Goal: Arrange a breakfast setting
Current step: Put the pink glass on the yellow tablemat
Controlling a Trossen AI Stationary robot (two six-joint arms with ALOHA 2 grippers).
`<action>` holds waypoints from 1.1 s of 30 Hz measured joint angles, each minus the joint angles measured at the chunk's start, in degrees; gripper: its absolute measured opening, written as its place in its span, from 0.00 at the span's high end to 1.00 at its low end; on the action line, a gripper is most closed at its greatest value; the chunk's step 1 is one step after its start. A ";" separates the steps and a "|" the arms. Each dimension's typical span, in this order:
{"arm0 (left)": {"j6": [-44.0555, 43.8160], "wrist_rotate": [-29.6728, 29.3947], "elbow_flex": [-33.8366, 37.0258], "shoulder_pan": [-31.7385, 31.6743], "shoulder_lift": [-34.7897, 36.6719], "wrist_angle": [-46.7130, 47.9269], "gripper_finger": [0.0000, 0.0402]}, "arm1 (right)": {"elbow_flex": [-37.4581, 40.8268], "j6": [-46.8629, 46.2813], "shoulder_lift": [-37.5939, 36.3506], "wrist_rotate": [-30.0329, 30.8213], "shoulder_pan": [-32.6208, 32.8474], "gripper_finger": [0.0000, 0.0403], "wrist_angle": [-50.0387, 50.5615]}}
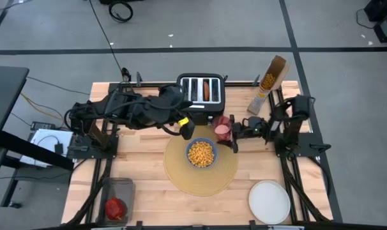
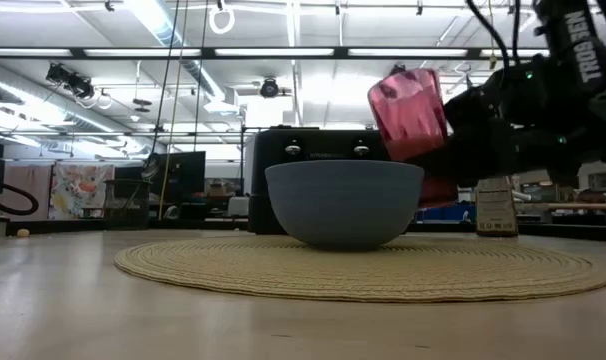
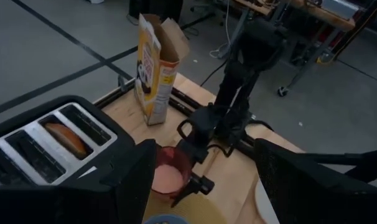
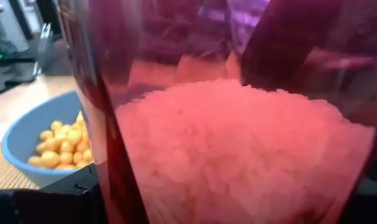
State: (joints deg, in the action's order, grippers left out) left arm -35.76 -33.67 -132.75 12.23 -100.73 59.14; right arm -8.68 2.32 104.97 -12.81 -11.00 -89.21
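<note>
Spillage is risked: the pink translucent cup [image 1: 223, 128], gripped tilted by the right gripper's [image 1: 233, 133] fingers above the small blue bowl's [image 1: 201, 153] far-right rim, holds pale filling; left gripper [image 1: 187, 131] fingers are spread, empty.

A pale wooden desk [image 1: 149, 191] carries a round tan placemat [image 1: 200, 176] at its middle, a black toaster [image 1: 202, 92] at the far edge, an open cereal box [image 1: 268, 83] beside it, a white plate [image 1: 269, 201] and a clear tray [image 1: 117, 198] at the near corners
</note>
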 joint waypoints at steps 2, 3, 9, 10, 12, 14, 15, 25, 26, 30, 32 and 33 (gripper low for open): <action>-0.47 -0.06 0.01 0.00 0.00 0.86 0.32 | -0.70 0.99 1.61 -0.75 -0.29 0.17 -0.45; -1.06 -0.10 0.00 -0.02 -0.02 1.16 0.32 | -0.97 1.38 2.74 -1.12 -0.48 0.17 -0.82; -2.57 -0.09 0.02 0.00 -0.20 4.08 0.32 | -1.94 2.82 7.08 -3.48 -2.53 0.17 -0.27; -2.59 -0.11 0.02 0.00 -0.20 3.95 0.32 | -2.37 3.09 7.64 -3.87 -2.73 0.17 -0.31; -2.58 -0.09 0.02 0.00 -0.31 4.38 0.32 | -3.40 3.34 8.26 -4.06 -2.75 0.17 -0.32; -2.61 -0.09 0.02 0.06 -0.31 4.70 0.32 | -4.46 3.43 8.76 -4.92 -2.70 0.17 -0.36; -2.61 -0.09 0.02 0.24 -0.31 5.09 0.32 | -5.00 3.45 9.08 -4.91 -2.59 0.17 -0.32; -3.84 -0.17 0.02 0.94 -0.31 6.81 0.32 | -4.75 2.65 10.05 -5.03 -2.60 0.16 -0.77; -3.82 -0.17 0.02 0.92 -0.31 7.07 0.32 | -4.63 2.63 10.05 -4.98 -2.58 0.14 -0.75; -4.08 -0.22 0.02 0.91 -0.31 7.30 0.32 | -4.18 2.56 10.09 -4.96 -2.58 0.09 0.09; -4.08 -0.22 0.02 0.90 -0.31 7.29 0.32 | -4.16 2.56 10.09 -5.01 -2.58 0.08 -0.01; -4.09 -0.22 0.02 0.92 -0.31 7.31 0.32 | -4.11 2.56 10.09 -4.97 -2.58 0.08 0.07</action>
State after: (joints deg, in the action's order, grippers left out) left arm -39.85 -33.89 -132.73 13.15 -101.03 66.46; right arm -12.79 4.89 115.07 -17.79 -13.58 -89.13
